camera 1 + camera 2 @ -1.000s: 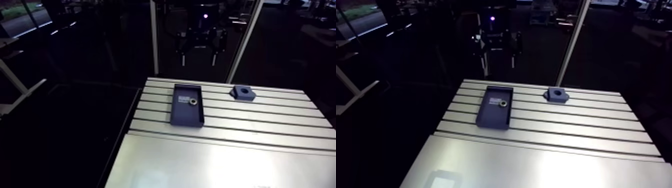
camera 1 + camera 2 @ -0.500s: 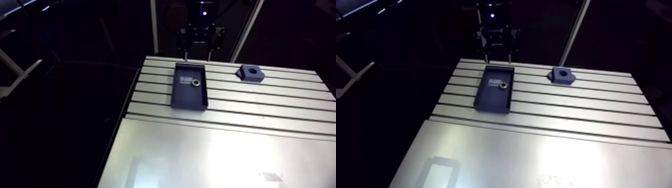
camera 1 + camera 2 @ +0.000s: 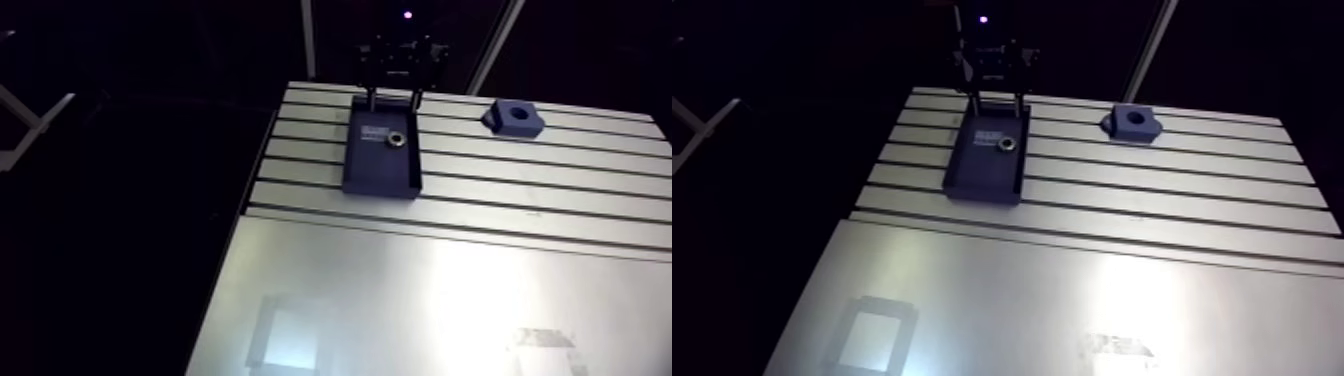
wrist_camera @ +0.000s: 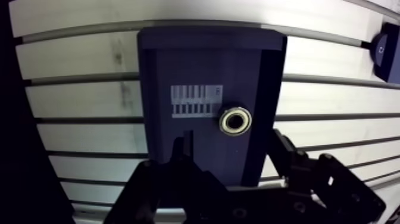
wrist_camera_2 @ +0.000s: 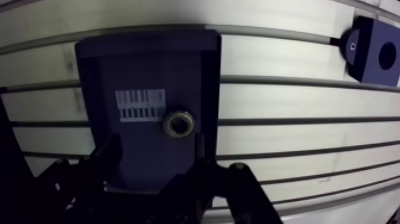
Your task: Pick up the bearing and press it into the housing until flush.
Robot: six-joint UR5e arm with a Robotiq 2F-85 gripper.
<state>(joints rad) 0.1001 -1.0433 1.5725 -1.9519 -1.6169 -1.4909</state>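
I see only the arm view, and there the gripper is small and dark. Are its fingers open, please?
Observer: Yes. In the wrist view the gripper is open, with nothing between its fingers.
Operator: Where does the bearing lie from the fingers?
Observer: The bearing lies flat in the tray, just ahead of the fingertips and in line with their gap.
Operator: Is anything beside it?
Observer: Only a barcode label on the tray floor, close beside the bearing.
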